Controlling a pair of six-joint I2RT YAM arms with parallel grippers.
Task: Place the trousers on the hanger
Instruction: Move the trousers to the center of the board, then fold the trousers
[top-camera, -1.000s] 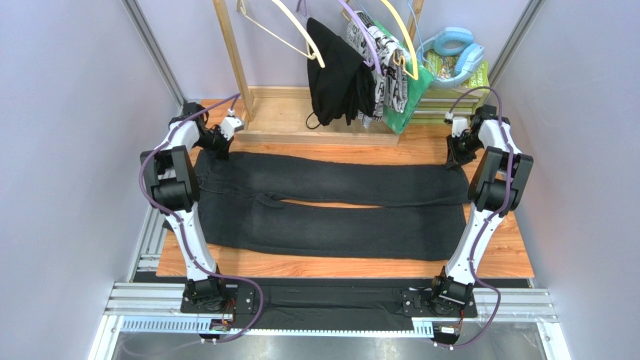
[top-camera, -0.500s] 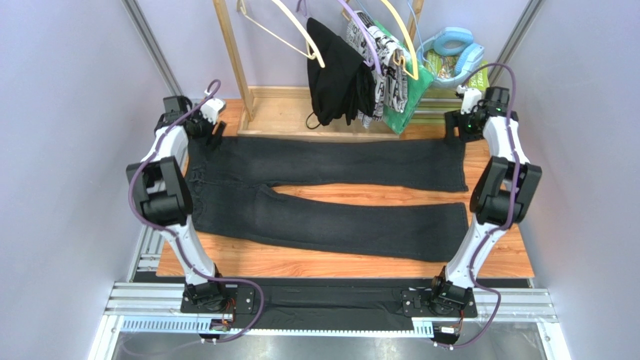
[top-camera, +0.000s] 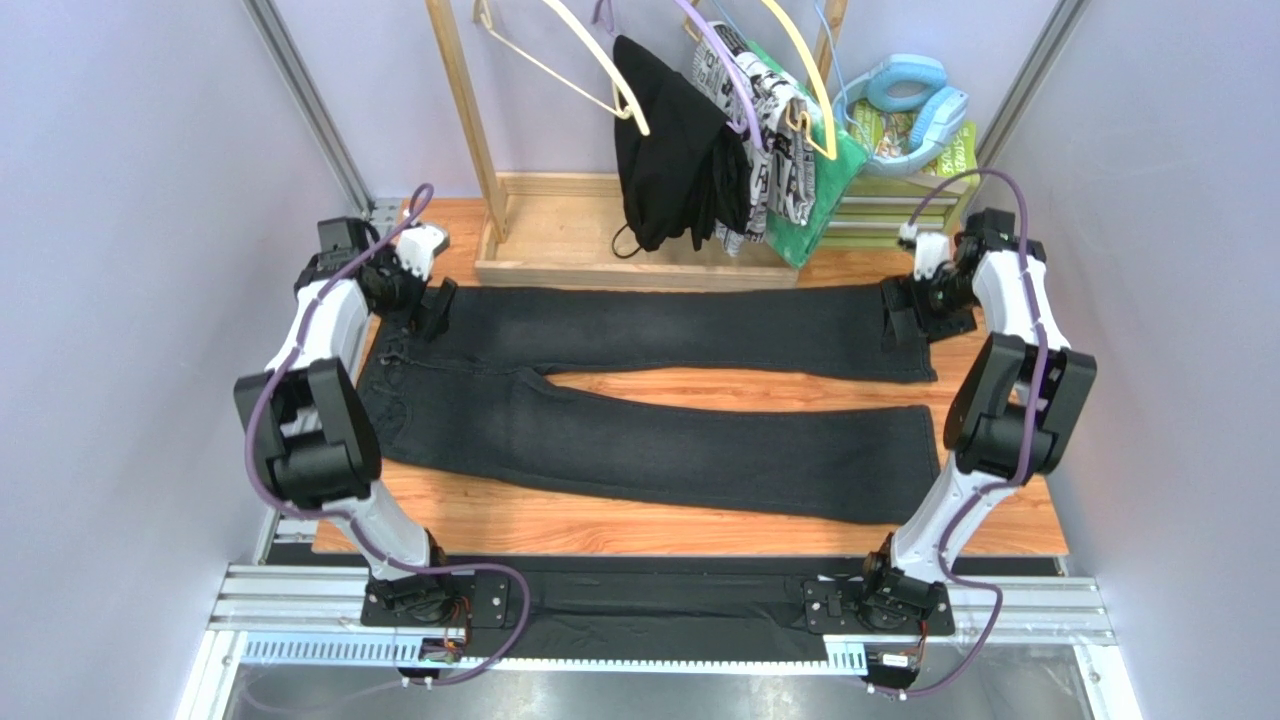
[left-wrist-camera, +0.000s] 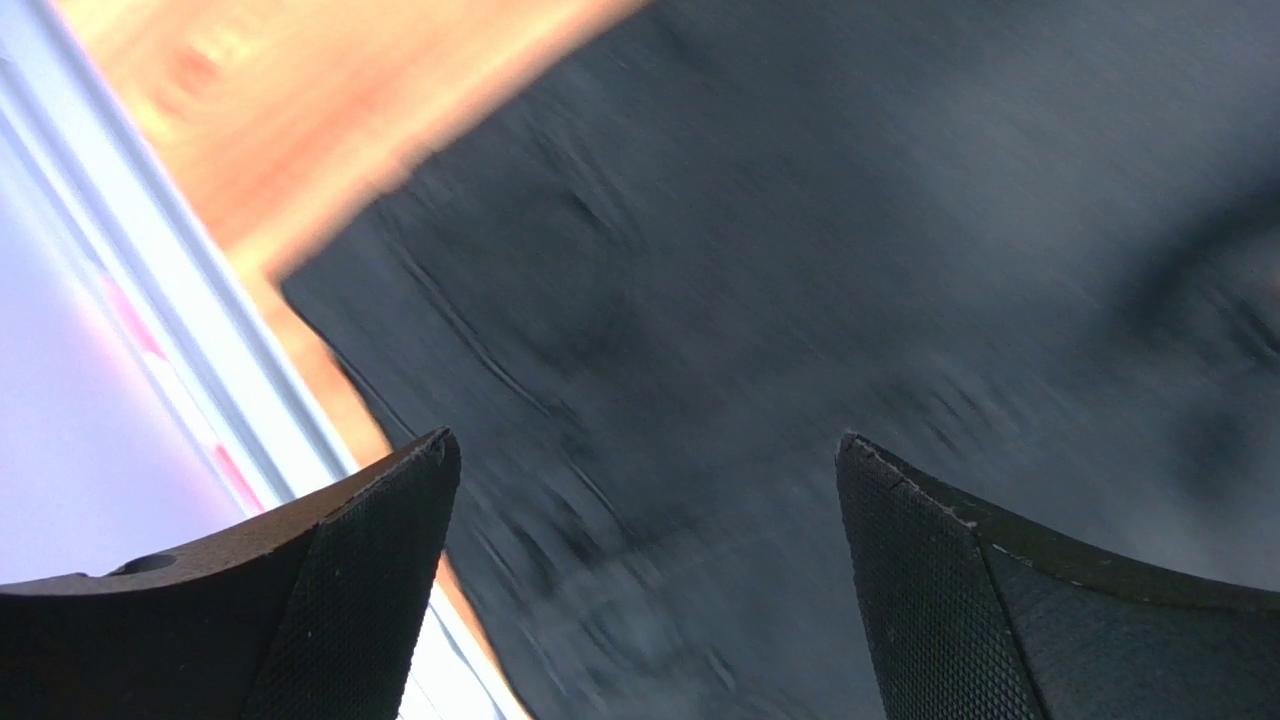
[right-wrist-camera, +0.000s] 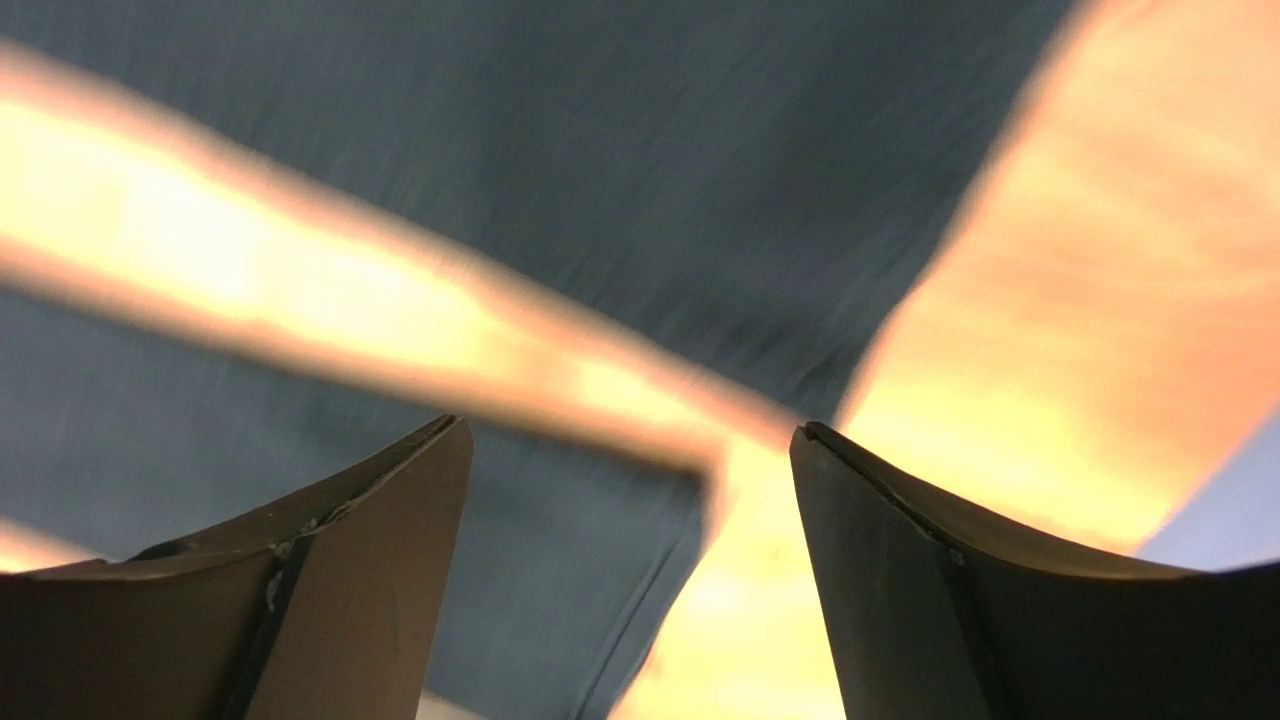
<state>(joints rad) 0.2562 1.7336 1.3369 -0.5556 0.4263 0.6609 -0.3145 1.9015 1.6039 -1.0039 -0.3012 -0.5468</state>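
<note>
The black trousers (top-camera: 646, 390) lie flat on the wooden table (top-camera: 676, 525), waist at the left and both legs running right. My left gripper (top-camera: 433, 308) hovers open over the waist's far corner; in the left wrist view the fabric (left-wrist-camera: 827, 270) lies below the spread fingers (left-wrist-camera: 646, 438), nothing held. My right gripper (top-camera: 899, 312) stands open above the far leg's hem, and the right wrist view shows the hem (right-wrist-camera: 631, 150) beneath the parted fingers (right-wrist-camera: 628, 425). The cream hanger (top-camera: 601, 68) hangs on the rack at the back.
A wooden rack (top-camera: 631, 248) stands at the table's far edge. It carries a black garment (top-camera: 669, 150), a patterned cloth (top-camera: 766, 105), a yellow hanger (top-camera: 807, 83) and a purple hanger (top-camera: 718, 53). A pale blue object (top-camera: 909, 98) sits at the back right. Walls close both sides.
Both grippers were shut on the trousers' far edge, carried it toward the rack, then opened and let go. The far leg now lies straight, apart from the near one.
</note>
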